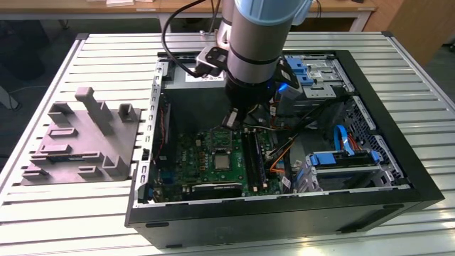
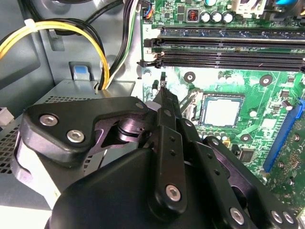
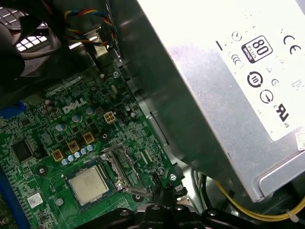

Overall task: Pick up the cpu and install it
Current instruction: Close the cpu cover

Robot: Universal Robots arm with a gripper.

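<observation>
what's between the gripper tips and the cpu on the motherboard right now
In the second wrist view, the socket's open metal frame lies between the gripper and the cpu.

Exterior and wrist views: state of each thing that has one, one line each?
cpu: seated in the motherboard socket, metal top showing, nothing gripping it.
pincer: shut, empty, tips beside the socket, not on the cpu.
socket frame: swung open beside the cpu.
computer case: lying flat, side panel off.
grey tray: on the table outside the case, no cpu on it.
</observation>
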